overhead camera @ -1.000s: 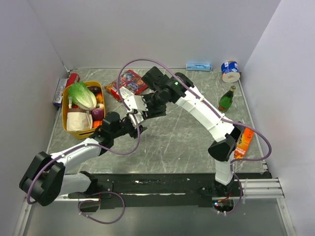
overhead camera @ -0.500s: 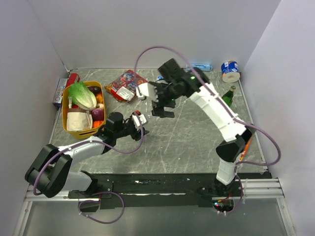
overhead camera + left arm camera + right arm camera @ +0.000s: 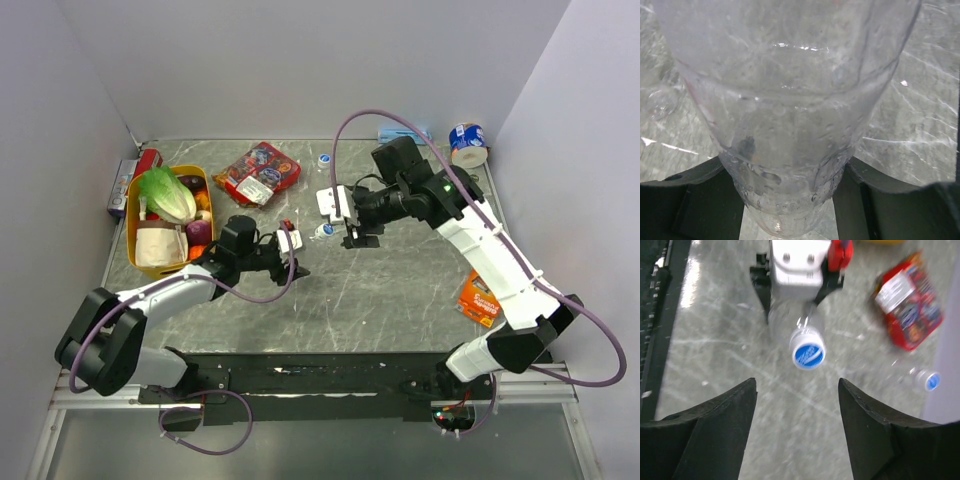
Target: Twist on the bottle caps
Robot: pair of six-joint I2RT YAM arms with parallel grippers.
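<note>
A clear bottle (image 3: 790, 115) fills the left wrist view, and my left gripper (image 3: 790, 205) is shut on its body, with dark fingers (image 3: 700, 200) on both sides. From above, the left gripper (image 3: 292, 246) holds this bottle (image 3: 310, 236) pointing right. A blue cap (image 3: 808, 354) sits on its neck, also visible as the cap (image 3: 325, 230) from above. My right gripper (image 3: 797, 385) is open and empty, a short way back from that cap. In the top view the right gripper (image 3: 348, 226) is just right of it. A second capped bottle (image 3: 920, 377) stands near the back wall, seen from above as the second bottle (image 3: 323, 160).
A yellow basket (image 3: 133, 225) of vegetables stands at the left, with a red can (image 3: 147, 160) behind it. A red packet (image 3: 258, 172) lies at the back centre. A blue-and-white tin (image 3: 467, 143) is at the back right, and an orange packet (image 3: 480, 297) lies under the right arm.
My right gripper let go at the bottle's neck, opened and drew back to the right. The cap stayed on the bottle. My left gripper shifted slightly right, still holding the bottle.
</note>
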